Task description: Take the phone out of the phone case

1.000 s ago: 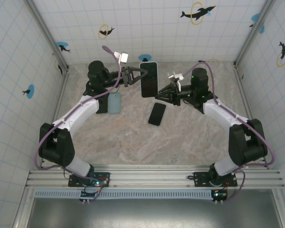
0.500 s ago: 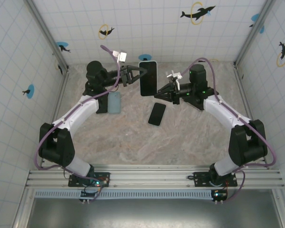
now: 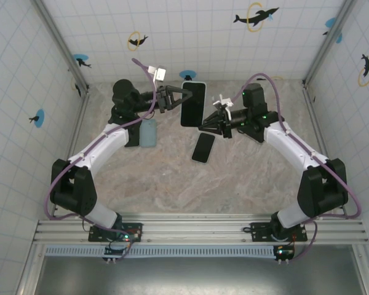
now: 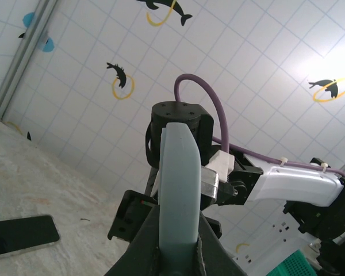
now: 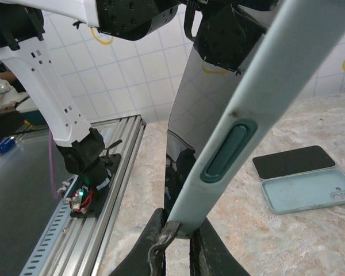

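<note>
Aluminium rail [image 3: 197,230] runs along the near edge and carries both arm bases. Beyond it lies the bench [image 3: 172,190], a matte, stone-patterned surface in beige and grey. A loose black phone [image 3: 203,147] lies flat on it near the middle, a glossy slab with rounded corners. To its left, a little apart, an empty case [image 3: 147,133] lies open side up. It is pale blue, soft-looking, with a raised rim and a camera cut-out at one end.

Just past these, the phone [image 3: 193,103] is held up off the bench between the two arms, still seated in its phone case [image 4: 178,184]. Its screen is dark and mirror-smooth, reflecting the arm beside it. The case is the same pale blue, rubbery and matte, with a thick rounded edge and an oval, darker teal button moulded into the side.

The left gripper [image 3: 178,98] is closed on the case from the left. In its wrist view, the dark fingers [image 4: 139,253] press against both faces with the case's edge rising between them. The right gripper [image 3: 202,126] is clamped on the lower end, its black fingers [image 5: 146,250] pinching the case's corner.

Behind stand white, grid-tiled walls with dolphin stickers [image 3: 256,15], each black dolphin leaping through a yellow ring or set against a blue disc.
</note>
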Motion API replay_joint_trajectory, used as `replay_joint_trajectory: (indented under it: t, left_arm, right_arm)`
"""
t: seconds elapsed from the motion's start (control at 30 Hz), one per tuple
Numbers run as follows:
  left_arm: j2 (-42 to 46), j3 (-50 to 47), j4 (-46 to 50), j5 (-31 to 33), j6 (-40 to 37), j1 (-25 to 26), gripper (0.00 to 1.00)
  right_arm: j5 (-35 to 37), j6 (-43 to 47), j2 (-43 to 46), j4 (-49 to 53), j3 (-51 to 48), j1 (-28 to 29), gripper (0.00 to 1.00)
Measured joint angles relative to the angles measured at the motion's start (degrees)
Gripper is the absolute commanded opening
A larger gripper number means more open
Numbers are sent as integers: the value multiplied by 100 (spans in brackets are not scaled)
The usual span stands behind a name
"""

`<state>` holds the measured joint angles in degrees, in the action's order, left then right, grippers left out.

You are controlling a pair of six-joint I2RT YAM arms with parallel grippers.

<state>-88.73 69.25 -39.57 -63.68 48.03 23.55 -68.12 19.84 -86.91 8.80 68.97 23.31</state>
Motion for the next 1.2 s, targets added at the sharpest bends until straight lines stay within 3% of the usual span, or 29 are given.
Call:
replay_joint_trajectory:
  t: [0.77, 0.97, 1.2]
  left_arm:
    - [164, 17, -122, 240, -2, 118, 0]
    - [302, 15, 24, 280, 369, 323, 0]
    - [350, 20, 341, 31, 490, 466, 0]
  right_arm:
    - [984, 352, 437, 133, -4, 260, 9]
    - [1952, 577, 498, -144, -26, 232, 9]
    - [2345, 341, 562, -737, -90, 146, 15]
